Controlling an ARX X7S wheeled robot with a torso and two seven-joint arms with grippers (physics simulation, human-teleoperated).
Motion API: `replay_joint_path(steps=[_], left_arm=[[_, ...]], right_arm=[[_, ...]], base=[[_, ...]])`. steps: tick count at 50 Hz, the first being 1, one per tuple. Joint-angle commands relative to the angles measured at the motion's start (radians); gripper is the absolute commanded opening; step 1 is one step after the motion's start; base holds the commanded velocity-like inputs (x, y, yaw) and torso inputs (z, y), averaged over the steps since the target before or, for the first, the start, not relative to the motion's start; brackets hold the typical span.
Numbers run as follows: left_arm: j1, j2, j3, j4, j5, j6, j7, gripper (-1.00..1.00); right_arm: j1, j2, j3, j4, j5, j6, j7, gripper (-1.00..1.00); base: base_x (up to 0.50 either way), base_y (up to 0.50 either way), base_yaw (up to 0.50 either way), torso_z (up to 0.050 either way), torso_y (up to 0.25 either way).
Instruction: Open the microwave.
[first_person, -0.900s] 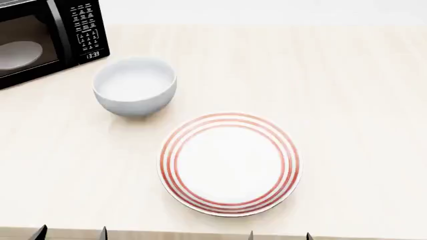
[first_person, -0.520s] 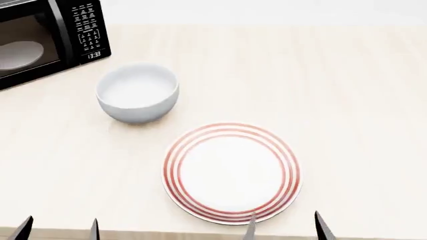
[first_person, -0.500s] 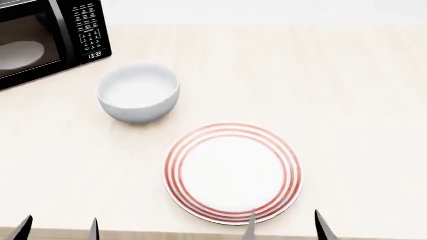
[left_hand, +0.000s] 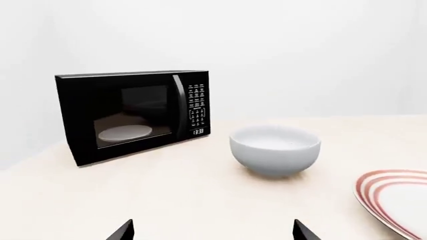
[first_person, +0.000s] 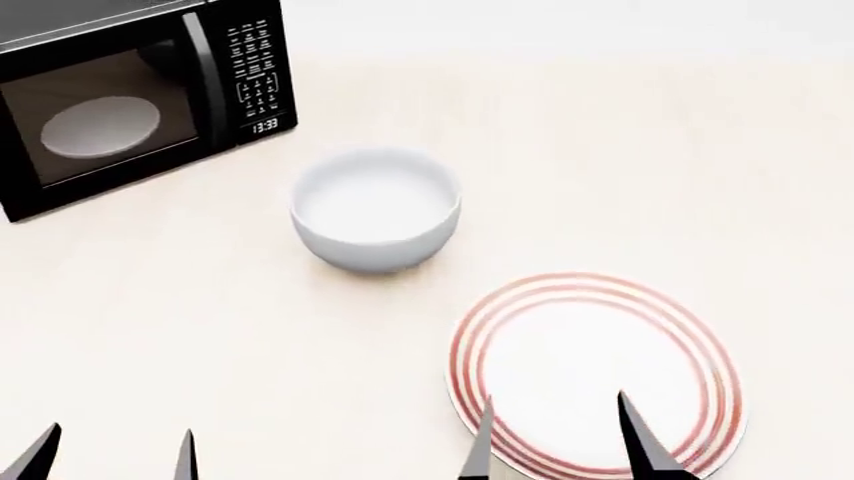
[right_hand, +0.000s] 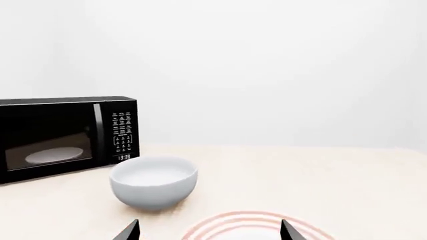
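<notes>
The microwave (first_person: 140, 105) stands at about 10 o'clock in the head view, on the pale wooden table (first_person: 667, 150), door shut, white turntable (first_person: 100, 126) visible through the glass. The head view shows its black top; the left wrist view shows the front face, vertical handle (left_hand: 179, 107) and keypad (left_hand: 197, 107) at eye level. A white bowl (first_person: 376, 208) sits near the centre, apart from the microwave. A red-ringed plate (first_person: 594, 372) lies at 5 o'clock, cut off in both wrist views.

Left gripper (first_person: 111, 460): fingers spread, empty, at 7 o'clock. Right gripper (first_person: 561, 445): fingers spread, empty, tips over the plate's near edge. Both are well apart from the microwave.
</notes>
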Motion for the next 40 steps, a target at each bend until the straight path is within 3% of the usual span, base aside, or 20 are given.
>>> replay_joint_path(steps=[1,40], left_arm=[[0.002,-0.017,0.013,0.001,-0.018,0.004,-0.013,1.0],[0.011,-0.056,0.06,0.005,-0.038,0.014,-0.056,1.0]], right_arm=[[0.007,0.008,-0.02,-0.003,0.016,0.001,0.01,1.0],[0.013,0.042,-0.049,0.02,0.069,-0.023,0.048,1.0]], base=[[0.18,0.39,0.0,0.0,0.0],[0.29,0.4,0.0,0.0,0.0]])
